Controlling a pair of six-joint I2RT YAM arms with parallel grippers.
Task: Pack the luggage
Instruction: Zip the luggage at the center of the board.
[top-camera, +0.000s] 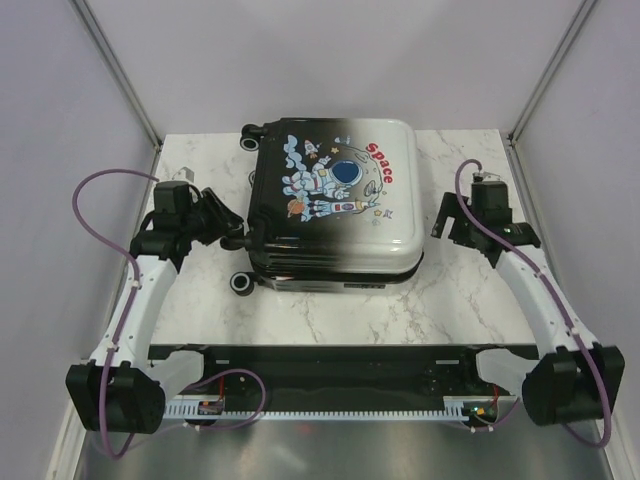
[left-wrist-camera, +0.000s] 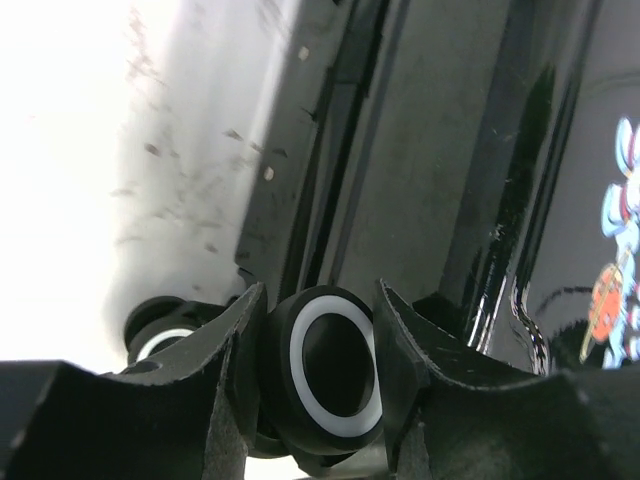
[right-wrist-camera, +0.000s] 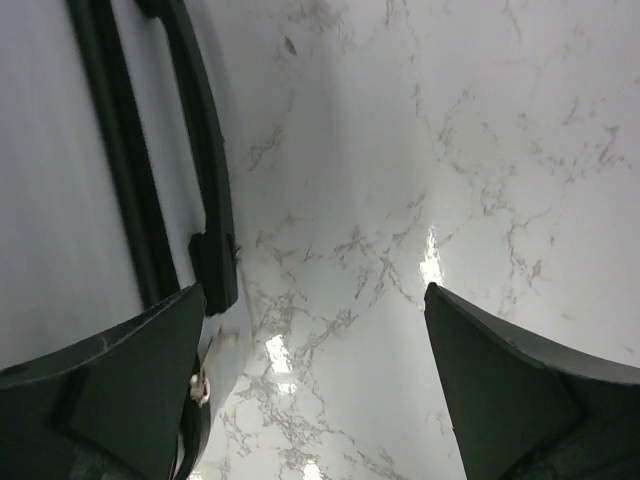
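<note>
The luggage (top-camera: 335, 200) lies flat and closed on the marble table (top-camera: 330, 310), astronaut print and red "Space" facing up. My left gripper (top-camera: 232, 238) is at its left side, by the wheels. In the left wrist view the left gripper (left-wrist-camera: 320, 370) has a black wheel with a white ring (left-wrist-camera: 335, 365) between its fingers, both pads against it. A second wheel (left-wrist-camera: 160, 335) sits further left. My right gripper (top-camera: 445, 222) hovers beside the luggage's right side, open and empty. In the right wrist view the right gripper (right-wrist-camera: 315, 380) frames bare marble, with the white shell (right-wrist-camera: 60, 200) at left.
A black handle strip (right-wrist-camera: 205, 200) runs along the luggage's right side. Grey enclosure walls and metal posts (top-camera: 120, 70) bound the table on both sides. Purple cables (top-camera: 95, 215) loop off both arms. A black rail (top-camera: 340, 365) with the arm bases runs along the near edge.
</note>
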